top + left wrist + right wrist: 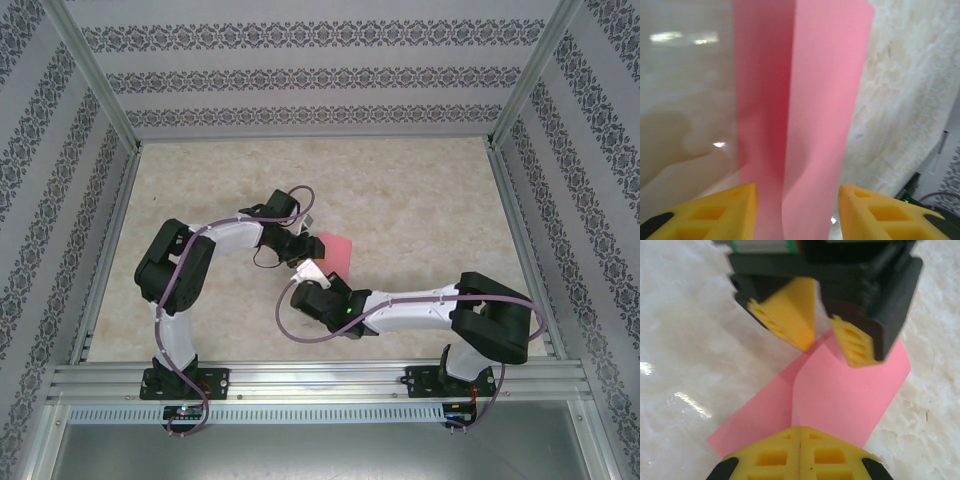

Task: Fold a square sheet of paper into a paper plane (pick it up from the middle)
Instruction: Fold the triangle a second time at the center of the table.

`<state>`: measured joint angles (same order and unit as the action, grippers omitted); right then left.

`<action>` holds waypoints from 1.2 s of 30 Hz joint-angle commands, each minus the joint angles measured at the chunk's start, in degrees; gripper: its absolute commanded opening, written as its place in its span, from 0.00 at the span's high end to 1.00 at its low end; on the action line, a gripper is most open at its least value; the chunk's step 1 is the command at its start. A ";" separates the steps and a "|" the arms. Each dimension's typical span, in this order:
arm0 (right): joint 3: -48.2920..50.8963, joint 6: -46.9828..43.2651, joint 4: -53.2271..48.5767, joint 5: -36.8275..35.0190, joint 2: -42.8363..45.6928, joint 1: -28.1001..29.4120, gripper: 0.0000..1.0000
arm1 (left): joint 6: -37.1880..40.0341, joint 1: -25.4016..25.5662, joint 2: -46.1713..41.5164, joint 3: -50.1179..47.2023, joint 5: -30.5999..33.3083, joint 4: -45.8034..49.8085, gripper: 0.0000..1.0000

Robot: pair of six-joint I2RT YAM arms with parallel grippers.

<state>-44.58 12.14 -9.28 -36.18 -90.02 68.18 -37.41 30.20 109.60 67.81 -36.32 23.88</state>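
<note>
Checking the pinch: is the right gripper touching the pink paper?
Touching: in the right wrist view the right gripper has its jaws shut on the pink paper at its near edge.

sheet (840,395) — thin matt pink paper, smooth | table (690,340) — glossy marbled top | right tool pads (770,457) matt yellow plastic

The square sheet of paper (840,395) hides its near edge behind the right gripper (800,442), itself cropped at the picture's bottom; overhead, its creases are too small to tell.
</note>
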 commanded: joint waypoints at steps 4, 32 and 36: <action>5.90 5.20 10.96 19.81 5.98 -6.70 1.00 | 0.86 0.40 -7.54 -1.65 12.60 4.94 0.48; 11.97 16.42 19.03 62.67 6.10 -35.20 0.98 | 4.19 4.09 -11.96 -8.63 0.10 -2.39 0.52; 11.89 16.26 19.47 63.90 5.21 -36.00 0.97 | 3.37 5.38 -10.56 -7.94 -0.05 -3.60 0.55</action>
<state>-32.93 27.86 7.94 24.62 -83.96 32.84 -34.74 34.52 99.09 59.13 -34.59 23.42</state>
